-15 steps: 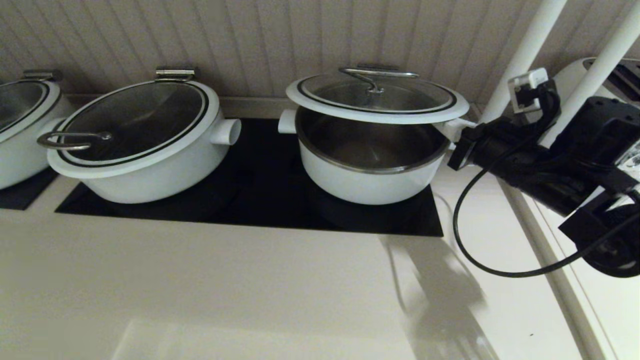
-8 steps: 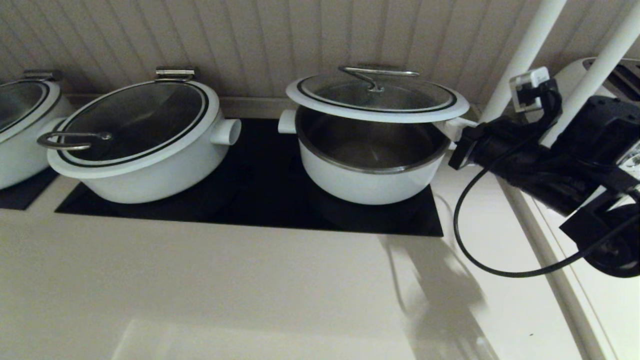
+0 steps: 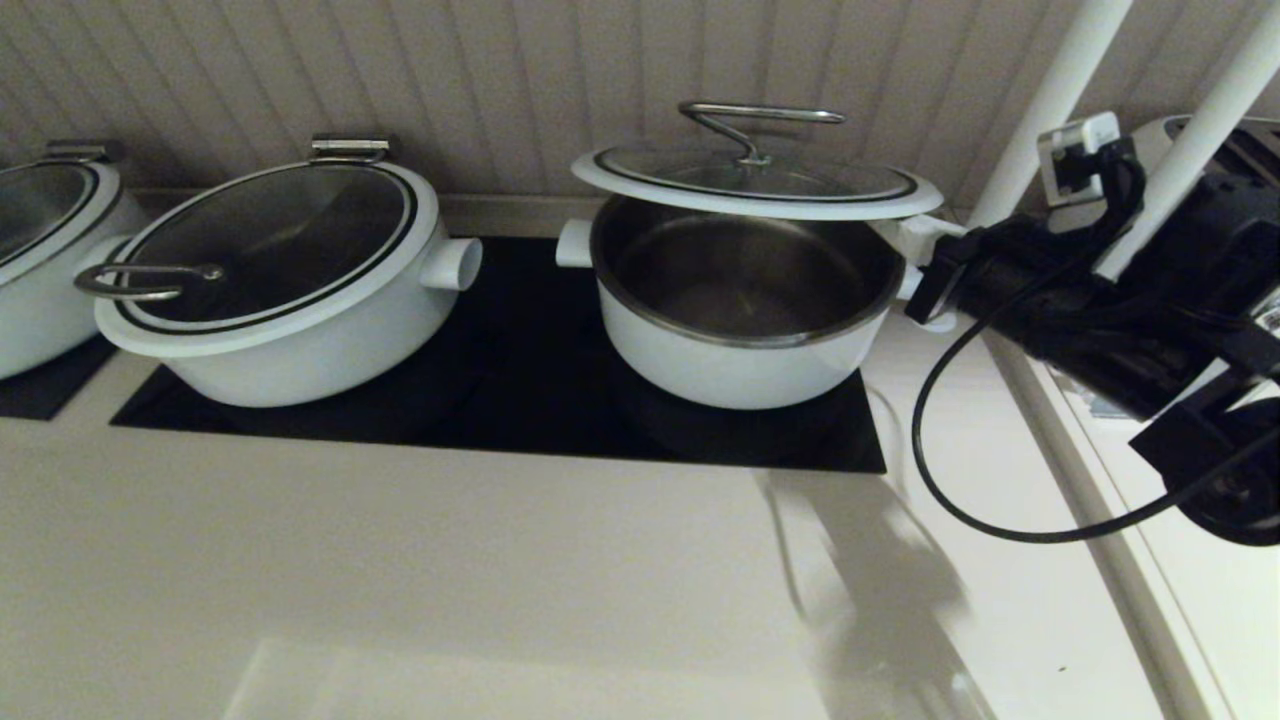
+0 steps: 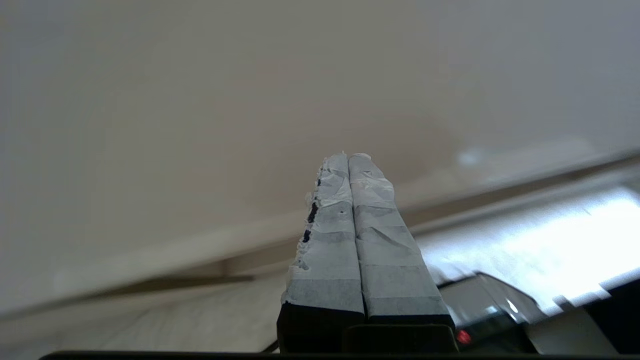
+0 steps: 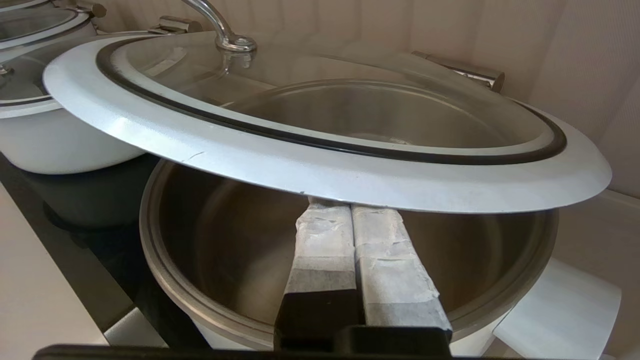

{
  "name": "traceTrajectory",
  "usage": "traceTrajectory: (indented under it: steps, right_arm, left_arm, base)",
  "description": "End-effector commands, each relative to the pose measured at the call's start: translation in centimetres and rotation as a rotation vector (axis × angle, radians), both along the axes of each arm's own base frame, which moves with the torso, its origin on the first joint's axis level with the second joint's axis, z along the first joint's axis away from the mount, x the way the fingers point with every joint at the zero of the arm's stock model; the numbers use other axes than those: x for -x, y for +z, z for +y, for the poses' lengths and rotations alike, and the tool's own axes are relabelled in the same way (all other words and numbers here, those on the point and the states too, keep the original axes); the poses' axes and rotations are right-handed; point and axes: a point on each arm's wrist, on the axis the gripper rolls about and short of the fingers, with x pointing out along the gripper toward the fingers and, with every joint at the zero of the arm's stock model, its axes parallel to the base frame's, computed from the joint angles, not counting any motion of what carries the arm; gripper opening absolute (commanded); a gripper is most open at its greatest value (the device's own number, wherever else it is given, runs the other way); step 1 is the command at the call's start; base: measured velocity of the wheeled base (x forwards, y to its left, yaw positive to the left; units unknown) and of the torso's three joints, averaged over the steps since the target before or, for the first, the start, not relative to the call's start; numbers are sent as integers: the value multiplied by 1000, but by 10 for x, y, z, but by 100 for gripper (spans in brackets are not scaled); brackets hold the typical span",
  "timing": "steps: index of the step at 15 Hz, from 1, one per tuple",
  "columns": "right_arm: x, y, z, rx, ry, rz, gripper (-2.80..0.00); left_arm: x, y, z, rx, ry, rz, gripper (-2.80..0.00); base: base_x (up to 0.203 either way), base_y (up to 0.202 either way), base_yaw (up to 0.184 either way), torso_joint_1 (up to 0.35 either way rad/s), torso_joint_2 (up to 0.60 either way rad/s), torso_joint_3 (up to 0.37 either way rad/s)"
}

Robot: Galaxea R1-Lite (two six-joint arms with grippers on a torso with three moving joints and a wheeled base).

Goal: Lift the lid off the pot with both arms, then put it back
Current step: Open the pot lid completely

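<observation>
**Lid propped above the pot**

I see the lid (image 3: 757, 183), glass with a white rim and steel bar handle, raised over the open steel-lined pot (image 3: 742, 305) on the black cooktop (image 3: 520, 390). My right gripper (image 5: 350, 207) reaches in from the right, jaws pressed together, tips under the lid's rim. My left gripper (image 4: 348, 160) is away from the pots, jaws together, holding nothing.

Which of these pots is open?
The right-hand pot: its lid is raised by the right gripper. The other two pots stay covered.
</observation>
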Motion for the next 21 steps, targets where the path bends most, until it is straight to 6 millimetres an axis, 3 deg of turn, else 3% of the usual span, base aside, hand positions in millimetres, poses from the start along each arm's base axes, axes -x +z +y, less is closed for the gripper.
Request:
traceTrajectory:
  steps: [1, 13, 15, 21]
  right_arm:
    - [1, 3, 0, -2, 5, -14, -280]
    - [6, 9, -1, -19, 14, -23, -280]
    - [6, 10, -1, -23, 15, -23, -280]
    - [11, 16, -3, -39, 18, -35, -280]
  left_arm:
    - [0, 0, 0, 0, 66, -2, -280]
    - [0, 0, 0, 2, 207, -1, -280]
    - [4, 0, 0, 10, 308, -57, -280]
    - [12, -1, 0, 25, 298, -158, -280]
  base:
    - [0, 0, 0, 0, 0, 0]
    - [0, 0, 0, 0, 0, 0]
    - [0, 0, 0, 0, 0, 0]
    - [0, 0, 0, 0, 0, 0]
